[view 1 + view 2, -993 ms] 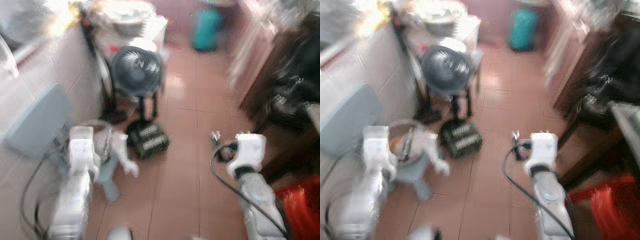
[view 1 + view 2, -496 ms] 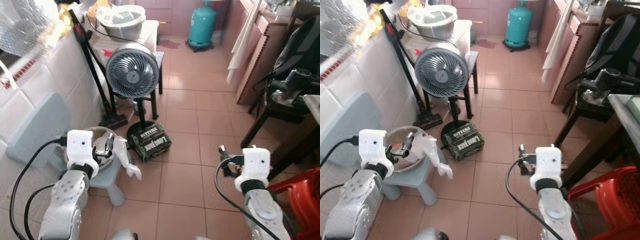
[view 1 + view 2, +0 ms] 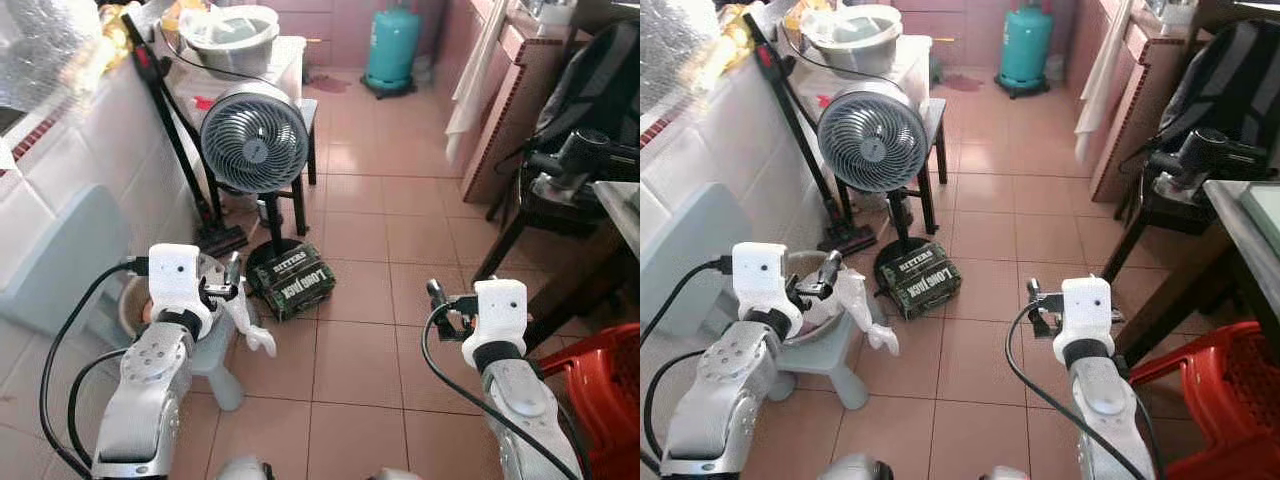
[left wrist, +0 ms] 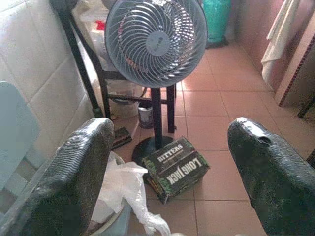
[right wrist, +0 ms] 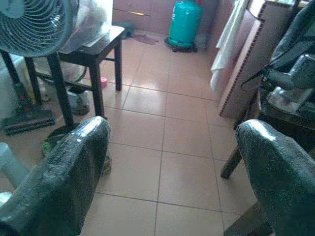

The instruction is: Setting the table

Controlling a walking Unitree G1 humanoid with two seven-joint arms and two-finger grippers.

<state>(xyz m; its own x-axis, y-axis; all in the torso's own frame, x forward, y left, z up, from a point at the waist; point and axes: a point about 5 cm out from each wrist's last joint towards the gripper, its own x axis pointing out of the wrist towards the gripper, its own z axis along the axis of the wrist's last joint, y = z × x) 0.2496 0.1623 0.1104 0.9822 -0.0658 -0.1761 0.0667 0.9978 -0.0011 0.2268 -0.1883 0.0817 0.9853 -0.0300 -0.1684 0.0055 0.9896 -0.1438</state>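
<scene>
My left gripper is held up at waist height with its two black fingers wide apart and nothing between them; it faces a standing fan and a green box on the floor. My right gripper is also open and empty, over bare floor tiles. In the head views the left gripper is low on the left and the right gripper low on the right. A grey table corner shows at the far right edge.
A standing fan and a green box lie ahead on the left. A plastic tub and white plastic bag sit on a small stool. A teal gas cylinder stands at the back, a red plastic chair at lower right.
The blur of a second ago has gone and the whole picture has shifted slightly, so the camera moved. Both arms stay raised with fingers apart.
</scene>
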